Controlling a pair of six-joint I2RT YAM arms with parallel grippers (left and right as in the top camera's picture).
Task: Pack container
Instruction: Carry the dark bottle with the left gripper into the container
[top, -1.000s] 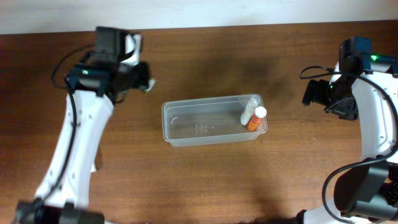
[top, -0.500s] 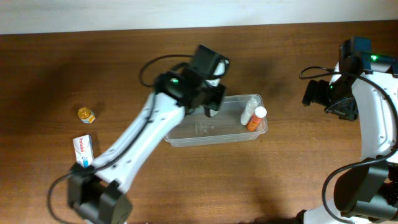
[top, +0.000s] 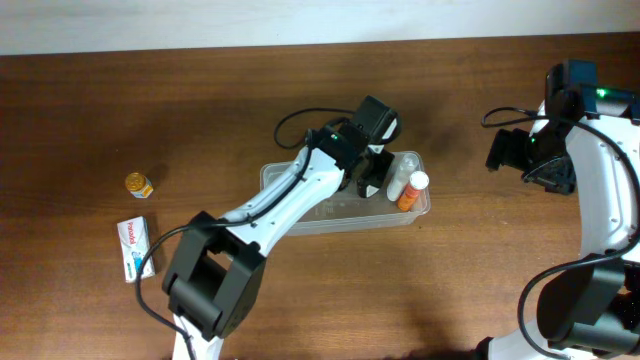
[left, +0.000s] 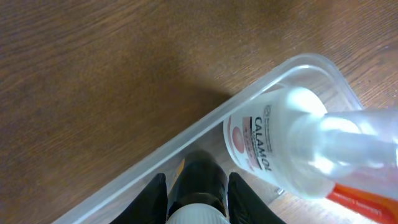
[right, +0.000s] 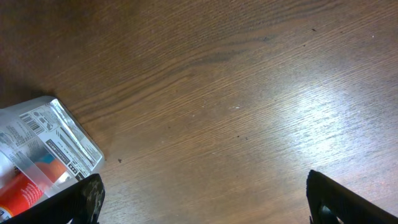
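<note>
Container (top: 290, 208) lies mid-table, long axis left to right; left gripper (top: 373, 178) hangs over its right end. Left wrist: jaws clamp a small dark bottle (left: 198, 182) inside the rim, beside the calamine bottle (left: 273, 140). Right wrist: right gripper (right: 208, 198) gapes empty, well off right.

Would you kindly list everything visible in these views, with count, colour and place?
table: one, brown wood, under everything
container: one, clear, table centre
bottle: one, white, container's right end
tube: one, orange with white cap, beside the bottle
jar: one, yellow-orange, table's left side
box: one, white with red and blue print, near the jar
dark item: one, black with white end, between the left end effector's fingers
left end effector: one, black, closed on the dark item over the container
right end effector: one, black, open, right of the container
</note>
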